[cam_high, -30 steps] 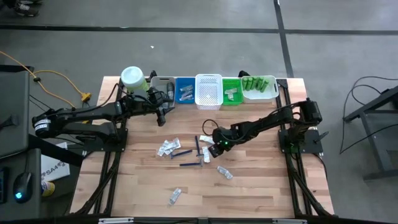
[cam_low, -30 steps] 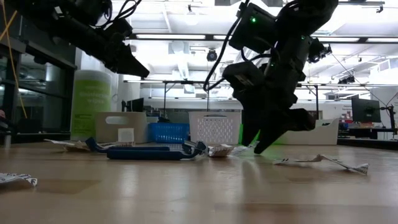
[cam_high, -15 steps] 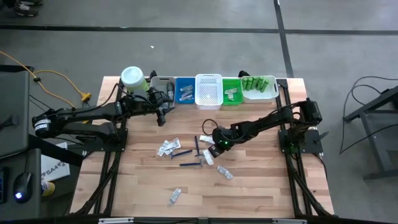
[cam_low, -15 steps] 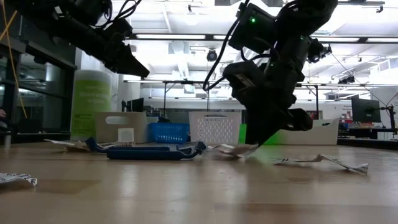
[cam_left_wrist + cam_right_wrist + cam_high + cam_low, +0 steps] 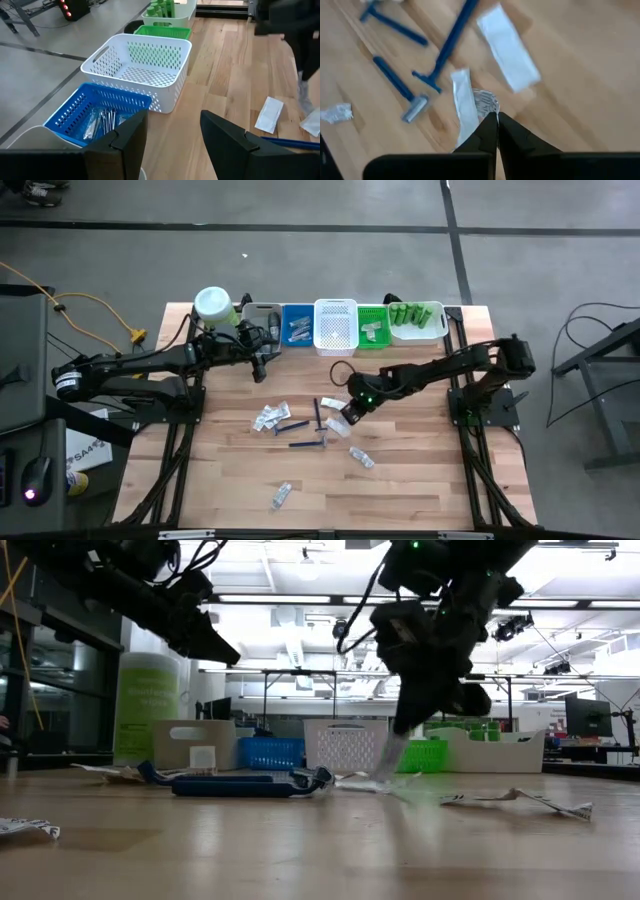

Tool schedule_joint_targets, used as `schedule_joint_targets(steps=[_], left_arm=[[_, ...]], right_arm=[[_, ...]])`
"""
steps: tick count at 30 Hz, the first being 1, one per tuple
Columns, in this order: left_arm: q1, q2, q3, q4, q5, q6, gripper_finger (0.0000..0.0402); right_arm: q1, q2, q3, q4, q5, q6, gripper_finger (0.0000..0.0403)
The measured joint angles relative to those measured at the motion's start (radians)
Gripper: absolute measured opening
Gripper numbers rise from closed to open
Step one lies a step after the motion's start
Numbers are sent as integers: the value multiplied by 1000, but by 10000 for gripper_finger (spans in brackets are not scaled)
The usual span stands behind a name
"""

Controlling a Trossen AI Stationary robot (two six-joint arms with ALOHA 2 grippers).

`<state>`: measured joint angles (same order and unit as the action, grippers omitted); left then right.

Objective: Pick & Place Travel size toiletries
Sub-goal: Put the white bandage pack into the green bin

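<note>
Right now my right tool (image 5: pixel 496 131) is pinching a white sachet (image 5: pixel 464 102) by one end, its fingers closed tight on the crinkled foil, and the sachet is hanging just above the worktop (image 5: pixel 420 470) near the middle. My left tool (image 5: pixel 172 132) is waiting with its fingers apart, hovering near the blue bin (image 5: pixel 82 115) and the white bin (image 5: pixel 145 65).

Around the held sachet, loose items are lying on the wood: three blue razors (image 5: pixel 447 42) with thin stiff handles, a flat white packet (image 5: pixel 507 47) just beside the sachet, and more crumpled sachets (image 5: pixel 270 416) scattered toward the front edge.

I am judging the job as partly done. The blue bin is already holding some thin pieces, the green bin (image 5: pixel 372 328) has a pale item in it, and the pale tray (image 5: pixel 420 330) at the row's end is carrying small green bottles (image 5: pixel 410 313). The white bin is looking bare. Razors and several sachets are left to sort, and this sachet is thin and floppy, so it is likely to flutter or slip.
</note>
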<state>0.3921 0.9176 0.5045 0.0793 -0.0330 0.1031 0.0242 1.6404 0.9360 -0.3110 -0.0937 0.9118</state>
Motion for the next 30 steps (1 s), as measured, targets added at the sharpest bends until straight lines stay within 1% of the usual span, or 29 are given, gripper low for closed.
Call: schedule_joint_targets(steps=[4,9,12,16,19,21,24,27,30], left_arm=[[0,0,0,0,0,-1,184],[0,0,0,0,0,-1,184],[0,0,0,0,0,-1,184],[0,0,0,2,0,-1,184],[0,0,0,1,0,-1,184],[0,0,0,2,0,-1,184],[0,0,0,1,0,-1,184],[0,0,0,1,0,-1,184],[0,0,0,1,0,-1,184]], right_arm=[[-17,-72,-1,-81,66,-55,3],[-40,-158,0,-185,196,-120,3],[-61,-210,0,-231,297,-177,3],[-95,-267,0,-241,454,-319,3],[-128,-280,2,-200,604,-474,3],[-155,-278,0,-208,695,-571,3],[-200,-260,1,-187,792,-693,3],[-246,-228,0,-164,854,-799,3],[-294,-199,0,-116,850,-911,3]])
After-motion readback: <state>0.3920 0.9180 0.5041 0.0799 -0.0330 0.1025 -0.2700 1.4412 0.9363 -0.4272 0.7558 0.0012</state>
